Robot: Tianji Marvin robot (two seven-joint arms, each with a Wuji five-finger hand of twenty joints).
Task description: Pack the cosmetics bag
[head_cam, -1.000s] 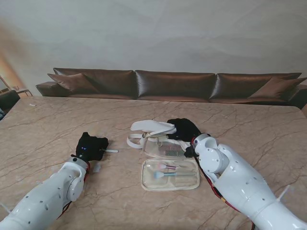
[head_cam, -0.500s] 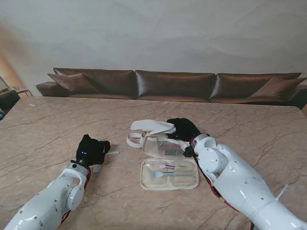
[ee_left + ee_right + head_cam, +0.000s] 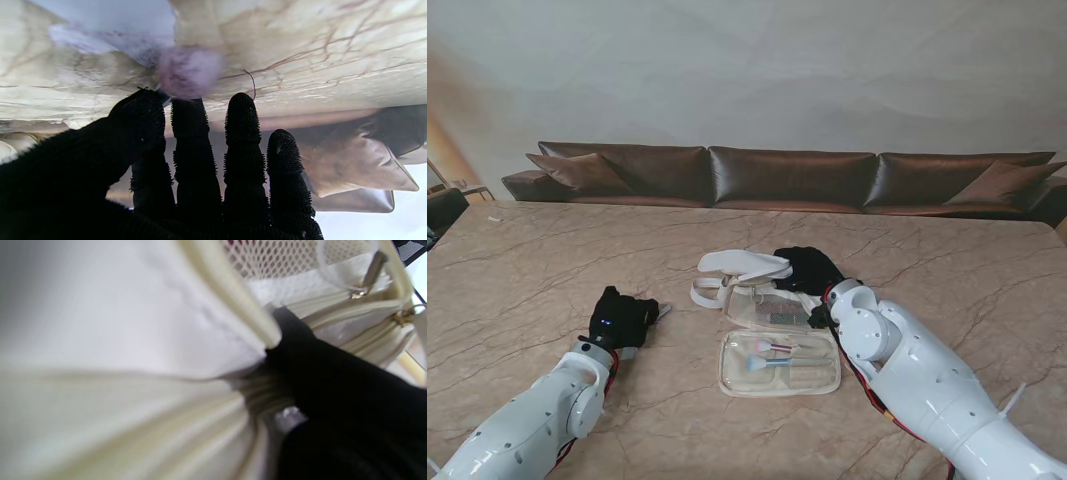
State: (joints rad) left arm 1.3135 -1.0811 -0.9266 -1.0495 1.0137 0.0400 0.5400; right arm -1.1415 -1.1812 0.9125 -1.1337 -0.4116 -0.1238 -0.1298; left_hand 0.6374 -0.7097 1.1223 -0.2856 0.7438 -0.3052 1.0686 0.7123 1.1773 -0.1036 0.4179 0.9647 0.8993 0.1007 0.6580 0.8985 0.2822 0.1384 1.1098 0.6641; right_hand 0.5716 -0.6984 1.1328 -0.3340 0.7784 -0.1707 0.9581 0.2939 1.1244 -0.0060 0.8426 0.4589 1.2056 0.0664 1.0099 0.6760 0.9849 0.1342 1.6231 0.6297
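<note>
The cream cosmetics bag (image 3: 765, 303) lies open mid-table, its flap (image 3: 745, 264) folded back. My right hand (image 3: 807, 268) in a black glove is shut on the bag's far right rim; in the right wrist view a black finger (image 3: 313, 366) pinches the cream edge (image 3: 230, 306) by a mesh pocket (image 3: 267, 256). A flat clear pouch (image 3: 779, 364) with several brushes lies nearer to me. My left hand (image 3: 622, 320) is left of the bag, part open around a makeup brush (image 3: 659, 311). Its lilac head (image 3: 188, 71) shows between thumb and forefinger (image 3: 186, 120).
The marble table (image 3: 547, 250) stretches wide on both sides of the bag. A brown sofa (image 3: 787, 175) runs along the far edge. A white strap (image 3: 707, 296) loops off the bag's left side.
My left hand has drawn a little nearer to me and slightly right, taking the brush with it. The right hand stays on the bag's rim.
</note>
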